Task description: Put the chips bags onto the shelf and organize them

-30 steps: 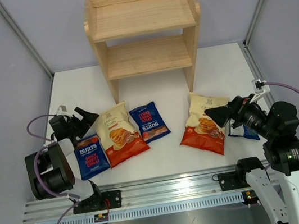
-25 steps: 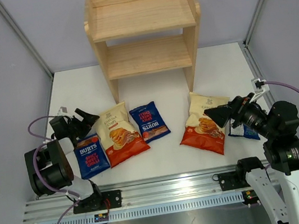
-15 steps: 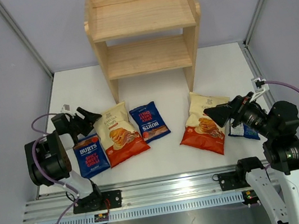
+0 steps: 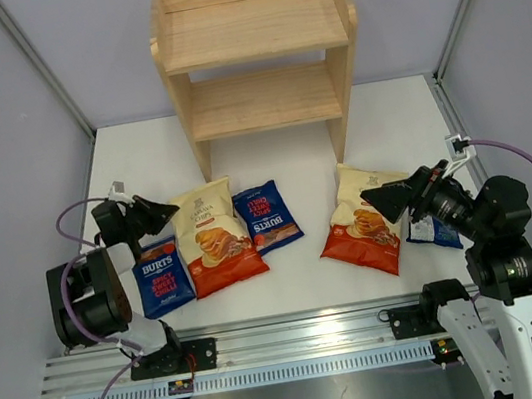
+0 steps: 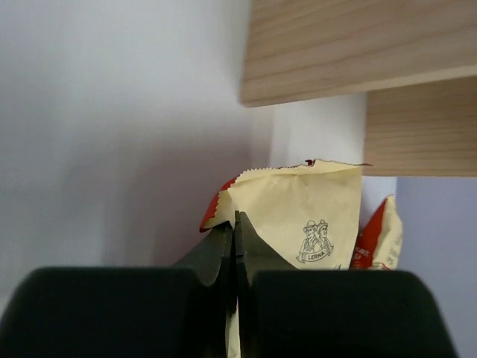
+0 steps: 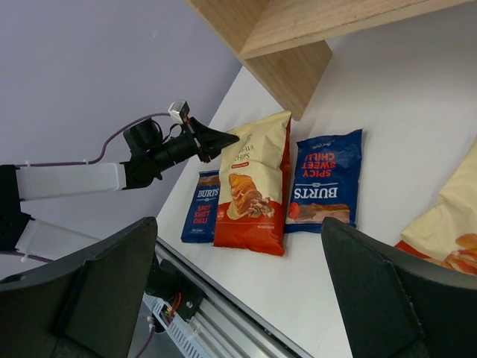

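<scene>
My left gripper (image 4: 172,212) is shut on the top left corner of a cream-and-red cassava chips bag (image 4: 216,238), which lies on the white table. In the left wrist view the bag's (image 5: 298,216) serrated edge runs between the closed fingers (image 5: 216,253). A blue Burts bag (image 4: 160,275) lies left of it and another (image 4: 266,216) right of it. A second cassava bag (image 4: 362,220) lies at the right. My right gripper (image 4: 388,202) hovers open above that bag's right part, holding nothing. A third blue bag (image 4: 431,231) peeks out under the right arm. The wooden shelf (image 4: 257,49) stands at the back.
Both shelf tiers (image 4: 263,99) hold nothing. The right wrist view shows the left arm (image 6: 160,153), the held bag (image 6: 253,183) and both Burts bags (image 6: 324,183) beside the shelf's foot (image 6: 294,71). An aluminium rail (image 4: 299,341) runs along the near table edge.
The left gripper closed from wide open onto the cassava bag's corner, and that bag and the Burts bag next to it shifted slightly right. The right arm stayed put.
</scene>
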